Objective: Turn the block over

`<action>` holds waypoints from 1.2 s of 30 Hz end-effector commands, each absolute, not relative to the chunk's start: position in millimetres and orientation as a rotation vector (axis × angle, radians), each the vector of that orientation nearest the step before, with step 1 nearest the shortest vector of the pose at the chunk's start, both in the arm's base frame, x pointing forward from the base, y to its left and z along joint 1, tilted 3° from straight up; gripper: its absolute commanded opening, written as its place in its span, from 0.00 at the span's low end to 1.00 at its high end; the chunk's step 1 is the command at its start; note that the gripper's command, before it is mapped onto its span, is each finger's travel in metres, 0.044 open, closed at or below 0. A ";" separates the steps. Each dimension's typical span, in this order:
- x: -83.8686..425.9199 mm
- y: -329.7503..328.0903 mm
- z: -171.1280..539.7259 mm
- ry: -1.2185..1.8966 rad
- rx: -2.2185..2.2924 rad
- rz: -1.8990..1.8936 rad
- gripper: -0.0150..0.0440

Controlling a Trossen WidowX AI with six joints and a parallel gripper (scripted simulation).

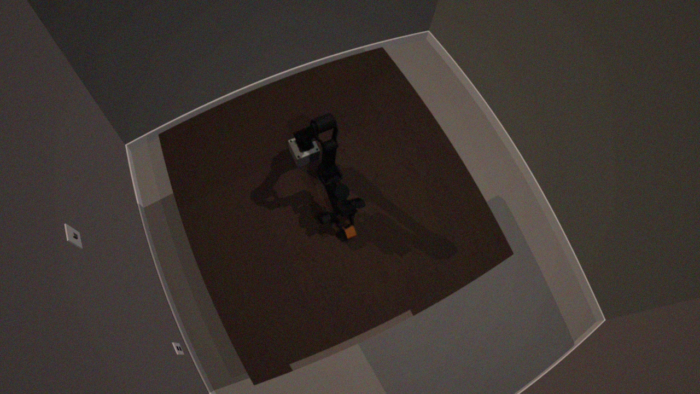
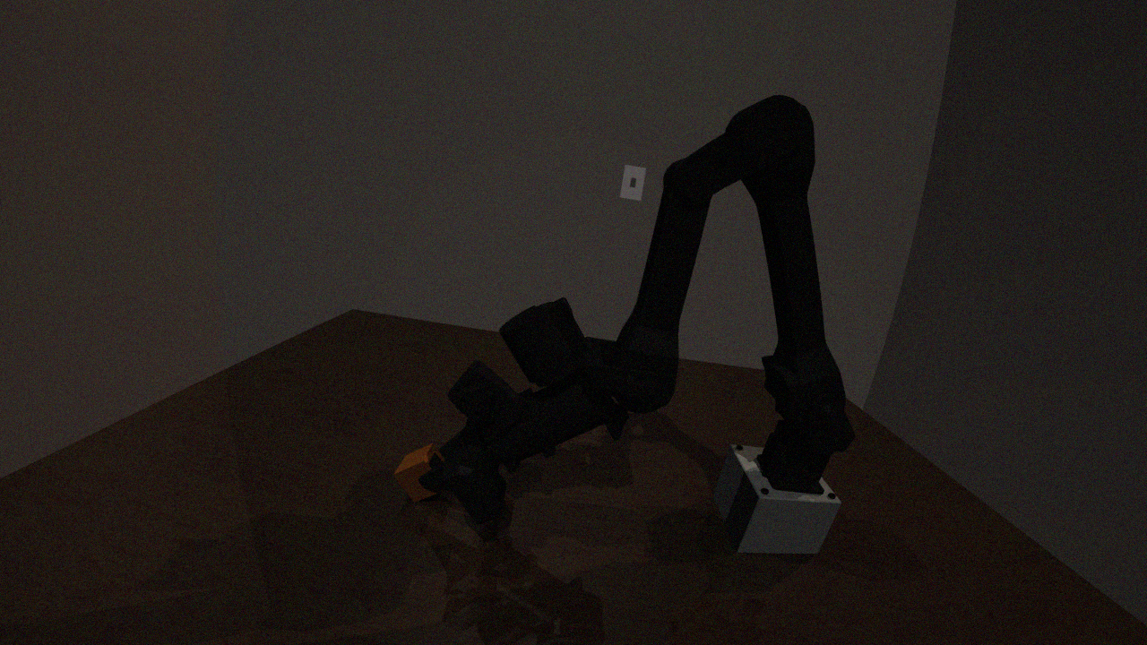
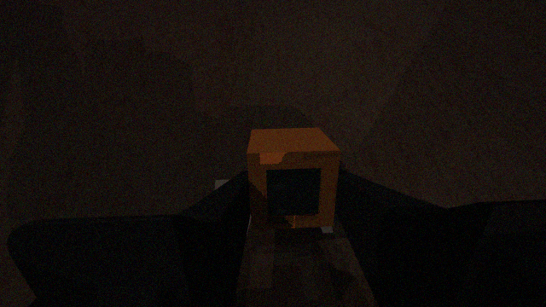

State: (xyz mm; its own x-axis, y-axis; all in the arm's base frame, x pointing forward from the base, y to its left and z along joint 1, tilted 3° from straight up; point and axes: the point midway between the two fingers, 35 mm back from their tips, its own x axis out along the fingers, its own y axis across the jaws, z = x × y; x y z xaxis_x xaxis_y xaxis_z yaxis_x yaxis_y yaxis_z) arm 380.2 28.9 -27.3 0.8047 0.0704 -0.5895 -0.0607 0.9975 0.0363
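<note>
The orange block (image 1: pixel 350 232) (image 2: pixel 412 471) (image 3: pixel 293 141) is held between the two black fingers of my gripper (image 1: pixel 348 226) (image 2: pixel 434 473) (image 3: pixel 289 177). The gripper is shut on it and slopes low over the brown table (image 1: pixel 303 303) (image 2: pixel 240 433). The dark square mark (image 3: pixel 293 192) is on the block face turned back toward the wrist camera, on the gripper side. The block looks tilted in the exterior view. It is close to the table top, but I cannot tell whether it touches. The mark is hidden in the top and exterior views.
The arm's pale base (image 1: pixel 305 159) (image 2: pixel 786 525) stands on the table, with the upper arm folded high above it in the exterior view. Dark arm shadows lie across the table. A small pale patch (image 3: pixel 221 183) shows beside the left finger in the wrist view.
</note>
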 end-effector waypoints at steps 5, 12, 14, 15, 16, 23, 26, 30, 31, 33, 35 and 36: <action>366.2 27.6 -29.6 0.537 0.023 0.063 0.25; 364.8 27.4 -26.9 0.502 0.024 0.063 0.25; 364.7 27.4 -26.7 0.500 0.024 0.062 0.25; 364.7 27.4 -26.7 0.500 0.024 0.062 0.25; 364.7 27.4 -26.7 0.500 0.024 0.062 0.25; 364.7 27.4 -26.7 0.500 0.024 0.062 0.25; 364.7 27.4 -26.7 0.500 0.024 0.062 0.30; 364.7 27.4 -26.7 0.500 0.024 0.062 0.48; 364.7 27.4 -26.7 0.500 0.024 0.062 0.52; 364.7 27.4 -26.7 0.500 0.024 0.062 0.61; 364.7 27.4 -26.7 0.500 0.024 0.062 0.70; 364.7 27.4 -26.7 0.500 0.024 0.062 0.74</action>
State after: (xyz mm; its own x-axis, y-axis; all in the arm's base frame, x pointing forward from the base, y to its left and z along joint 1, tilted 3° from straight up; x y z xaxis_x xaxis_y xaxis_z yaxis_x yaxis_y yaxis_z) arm 365.0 28.1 -26.4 0.8755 0.0707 -0.4780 -0.0600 0.9975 0.0377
